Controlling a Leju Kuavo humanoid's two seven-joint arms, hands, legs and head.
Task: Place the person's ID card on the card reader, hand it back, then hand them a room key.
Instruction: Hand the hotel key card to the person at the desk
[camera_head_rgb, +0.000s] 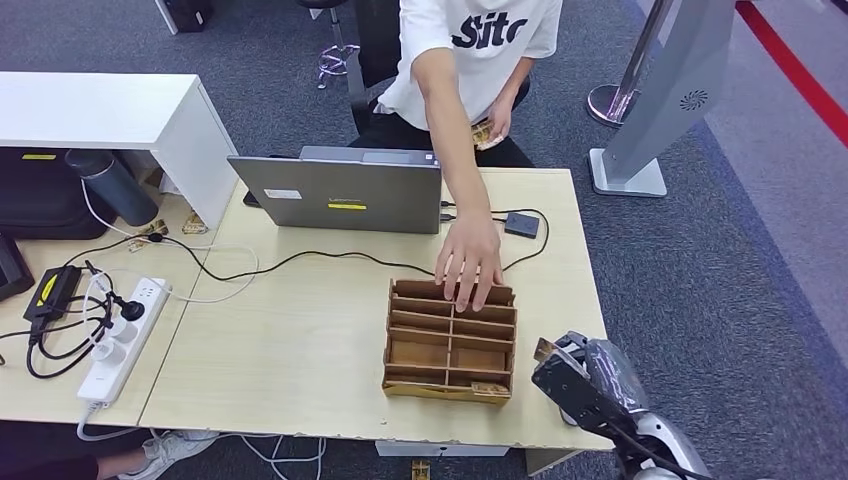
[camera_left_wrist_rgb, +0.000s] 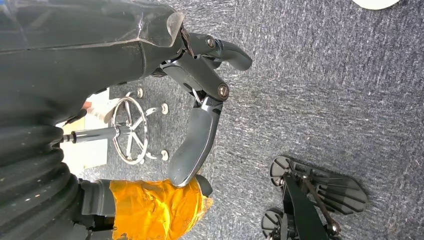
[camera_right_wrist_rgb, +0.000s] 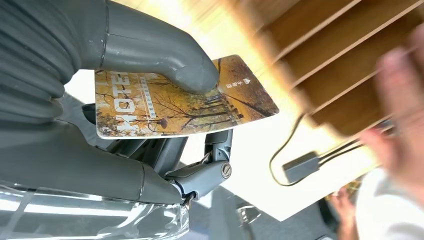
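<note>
My right hand (camera_head_rgb: 572, 372) hovers just off the table's near right corner and pinches a hotel room key card (camera_right_wrist_rgb: 180, 97), printed with autumn trees, under its thumb (camera_right_wrist_rgb: 165, 57); the card's corner (camera_head_rgb: 544, 349) peeks out in the head view. A small black card reader (camera_head_rgb: 521, 224) lies on the table's far right, wired to the laptop, and shows as card reader (camera_right_wrist_rgb: 301, 167) in the right wrist view. The person's hand (camera_head_rgb: 468, 262) reaches over the wooden card box (camera_head_rgb: 450, 342); their other hand holds a card (camera_head_rgb: 486, 133) near their lap. My left hand (camera_left_wrist_rgb: 200, 105) hangs over the carpet, holding nothing, fingers apart.
A grey laptop (camera_head_rgb: 340, 190) stands at the table's far edge. A white power strip (camera_head_rgb: 122, 338) with cables lies at the left. A white cabinet (camera_head_rgb: 110, 115) stands far left, a kiosk stand (camera_head_rgb: 660, 95) far right. An office chair base (camera_left_wrist_rgb: 310, 200) is on the floor.
</note>
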